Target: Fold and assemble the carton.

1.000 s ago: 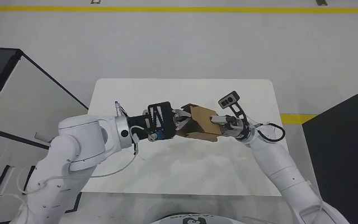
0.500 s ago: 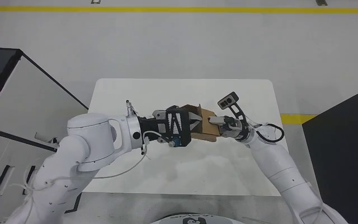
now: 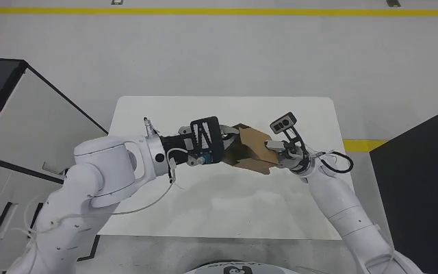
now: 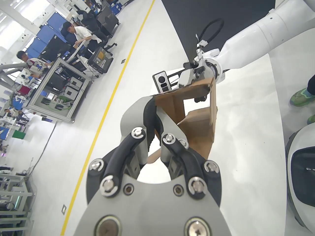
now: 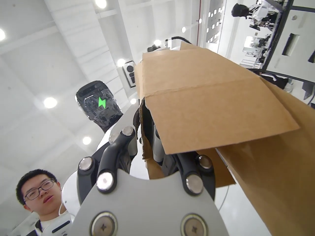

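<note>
A brown cardboard carton (image 3: 250,149) hangs in the air above the middle of the white table (image 3: 226,109), held between both arms. My left gripper (image 3: 224,144) is shut on the carton's left end; in the left wrist view its fingers (image 4: 153,124) pinch a cardboard panel, and the half-open carton (image 4: 199,121) stretches away toward the other arm. My right gripper (image 3: 272,152) is shut on the right end; in the right wrist view its fingers (image 5: 147,136) clamp a cardboard wall of the carton (image 5: 209,104), whose flaps hang loose beyond.
The bare tabletop (image 3: 226,205) spreads below and around the carton. A black frame (image 3: 41,89) stands off the table's left side, and a dark panel (image 3: 410,178) stands to the right.
The left wrist has twisted back and forth on the carton's left end, and the carton has turned with it. The right arm has barely shifted.
</note>
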Available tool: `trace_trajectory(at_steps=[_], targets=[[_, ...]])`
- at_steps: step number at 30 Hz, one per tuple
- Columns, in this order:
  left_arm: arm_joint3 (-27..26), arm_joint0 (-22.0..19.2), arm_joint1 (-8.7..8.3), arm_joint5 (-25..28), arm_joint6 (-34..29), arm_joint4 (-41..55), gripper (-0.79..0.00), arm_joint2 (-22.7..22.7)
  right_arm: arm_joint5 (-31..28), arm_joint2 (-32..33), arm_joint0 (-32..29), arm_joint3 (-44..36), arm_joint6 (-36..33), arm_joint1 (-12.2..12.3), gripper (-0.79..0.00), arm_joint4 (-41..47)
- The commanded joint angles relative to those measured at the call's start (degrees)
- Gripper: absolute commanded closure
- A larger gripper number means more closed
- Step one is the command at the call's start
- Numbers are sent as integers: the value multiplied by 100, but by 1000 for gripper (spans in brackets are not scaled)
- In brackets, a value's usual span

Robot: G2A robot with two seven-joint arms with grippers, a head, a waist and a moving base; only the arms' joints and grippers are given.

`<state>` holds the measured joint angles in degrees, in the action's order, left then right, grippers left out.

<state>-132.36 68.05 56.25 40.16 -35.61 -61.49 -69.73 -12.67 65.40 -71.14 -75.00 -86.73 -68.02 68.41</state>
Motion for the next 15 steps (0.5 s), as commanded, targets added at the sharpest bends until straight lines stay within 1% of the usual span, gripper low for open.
trace_trajectory(at_steps=[1, 7, 15], targets=[[-25, 87, -13, -14, 24, -26, 0, -67, 24, 2, 10, 11, -98, -14, 0, 78], [-73, 168, -23, -39, 134, -98, 0, -81, 66, -21, 13, -92, -127, -21, 0, -55], [-23, 101, -14, -115, 213, -279, 0, 6, 113, -49, -69, -359, -127, 24, 0, -195]])
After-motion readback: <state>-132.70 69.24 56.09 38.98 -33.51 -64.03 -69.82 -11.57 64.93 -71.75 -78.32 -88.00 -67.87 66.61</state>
